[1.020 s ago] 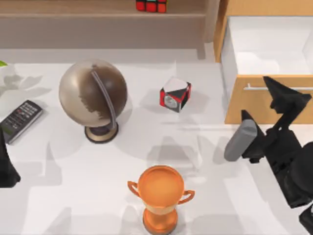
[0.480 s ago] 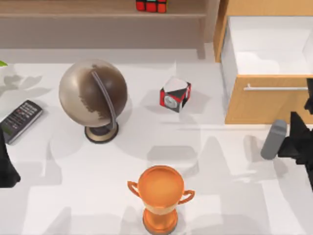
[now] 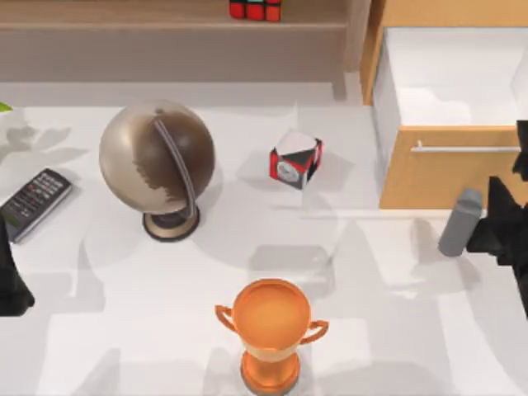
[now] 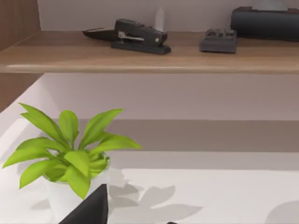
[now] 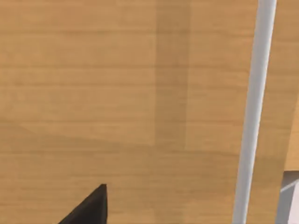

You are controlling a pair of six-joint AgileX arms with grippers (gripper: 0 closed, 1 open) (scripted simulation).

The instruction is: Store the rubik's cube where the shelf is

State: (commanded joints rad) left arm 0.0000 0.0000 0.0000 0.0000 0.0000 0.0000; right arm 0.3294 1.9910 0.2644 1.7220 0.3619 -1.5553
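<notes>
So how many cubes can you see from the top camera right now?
2. The tiled rubik's cube sits on the light-wood shelf, partly cut off; the red, white and black emblem cube rests mid-table, right of the globe.

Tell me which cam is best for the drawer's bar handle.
Right wrist view: the silver bar handle runs close across the light-wood drawer front, unobstructed. Top view shows the same handle as a thin line on the open drawer, near the right arm. Left wrist view looks at the shelf instead.

Matt light-wood shelf (image 3: 165,25), glossy tiled rubik's cube (image 3: 255,9), shiny coppery trophy (image 3: 271,330), smooth white table (image 3: 396,330).
</notes>
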